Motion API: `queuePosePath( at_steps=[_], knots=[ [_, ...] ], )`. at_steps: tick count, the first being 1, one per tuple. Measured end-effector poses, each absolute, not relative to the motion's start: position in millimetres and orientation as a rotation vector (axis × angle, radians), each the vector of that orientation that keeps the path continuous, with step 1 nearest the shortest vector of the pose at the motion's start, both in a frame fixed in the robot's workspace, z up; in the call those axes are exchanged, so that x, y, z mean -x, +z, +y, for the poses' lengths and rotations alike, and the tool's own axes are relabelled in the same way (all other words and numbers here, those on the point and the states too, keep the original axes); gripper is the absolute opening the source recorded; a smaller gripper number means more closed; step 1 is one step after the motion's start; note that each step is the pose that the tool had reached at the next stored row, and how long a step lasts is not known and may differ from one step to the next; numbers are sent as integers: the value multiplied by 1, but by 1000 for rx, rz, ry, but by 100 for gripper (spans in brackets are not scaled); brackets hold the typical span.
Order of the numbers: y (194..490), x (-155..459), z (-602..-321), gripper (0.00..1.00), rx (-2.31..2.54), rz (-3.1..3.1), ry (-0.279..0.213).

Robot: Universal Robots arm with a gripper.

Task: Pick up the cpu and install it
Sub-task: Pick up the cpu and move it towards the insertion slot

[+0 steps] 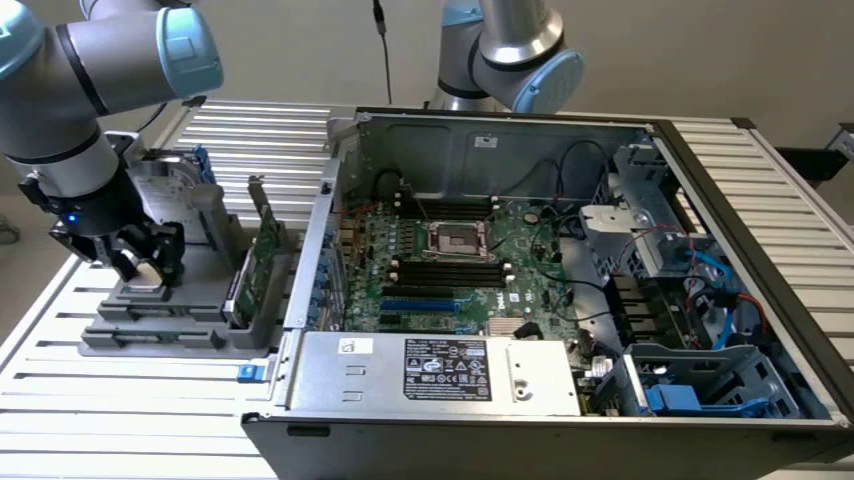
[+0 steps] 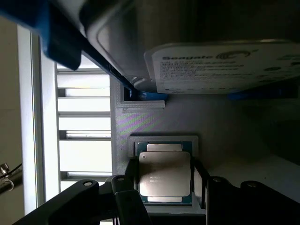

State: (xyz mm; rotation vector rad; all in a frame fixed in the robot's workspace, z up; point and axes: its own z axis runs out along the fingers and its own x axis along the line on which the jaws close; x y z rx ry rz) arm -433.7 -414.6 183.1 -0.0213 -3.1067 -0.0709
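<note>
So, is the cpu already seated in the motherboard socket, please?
No, the cpu lies in its grey holder beside the hard drive, fingers flanking it.

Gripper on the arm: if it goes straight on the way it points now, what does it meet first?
Most likely the grey holder under the gripped cpu, directly in line with the gripper. How much gap lies between them is hard to judge, so contact may be very near.

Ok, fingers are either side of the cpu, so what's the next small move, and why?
Probably lift the cpu: the gripper's fingers have closed on the chip in its grey holder, so it is already gripped.
</note>
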Motion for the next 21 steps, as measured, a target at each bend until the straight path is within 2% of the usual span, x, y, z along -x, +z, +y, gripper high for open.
queuePosePath(
  at_steps=[9, 21],
  knots=[
    [194, 434, -415, 55, 21, -3107, -71],
    [251, 431, -415, 55, 21, -3107, -71]
  ],
)
